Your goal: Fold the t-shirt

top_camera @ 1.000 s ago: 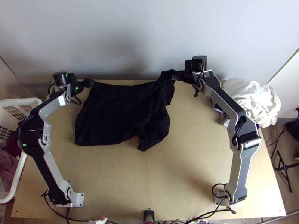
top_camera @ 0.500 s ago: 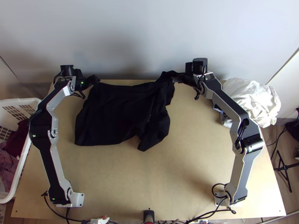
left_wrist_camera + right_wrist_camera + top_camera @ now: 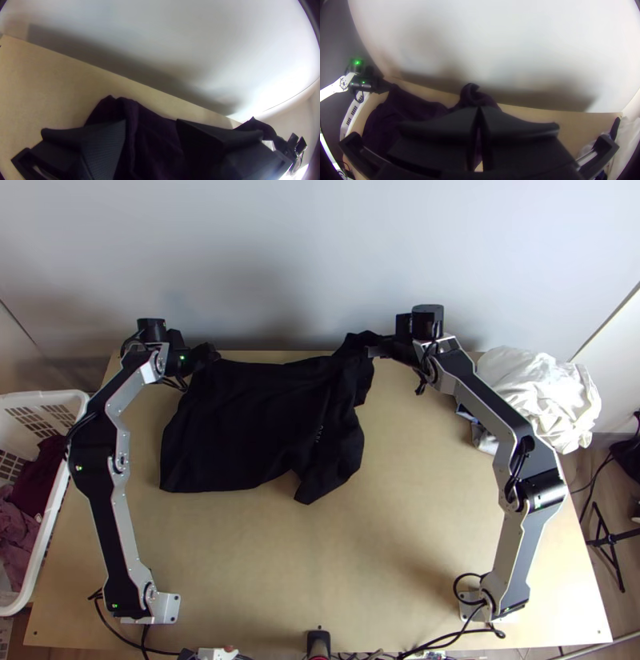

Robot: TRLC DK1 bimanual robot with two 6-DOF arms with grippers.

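The black t-shirt [image 3: 248, 420] lies bunched at its far right corner and flatter on its left side, near the table's far edge. At its far left corner is my left gripper [image 3: 210, 354]; in the left wrist view that gripper [image 3: 151, 133] stands open, dark cloth [image 3: 150, 146] lying between and below its spread fingers. My right gripper [image 3: 374, 346] is at the bunched far right part. The right wrist view has this gripper [image 3: 479, 111] shut, its fingertips together on the raised fold of the shirt [image 3: 475, 95].
White cloths [image 3: 540, 396] are piled at the table's right side. A white basket [image 3: 48, 396] holding clothes stands off the left edge. A pale wall [image 3: 320, 260] rises behind the far edge. Bare wood [image 3: 360, 564] spans the near middle.
The left arm has swung to the right and a little toward the far edge, bringing its gripper over the shirt's far left corner. The right gripper and the shirt have hardly moved.
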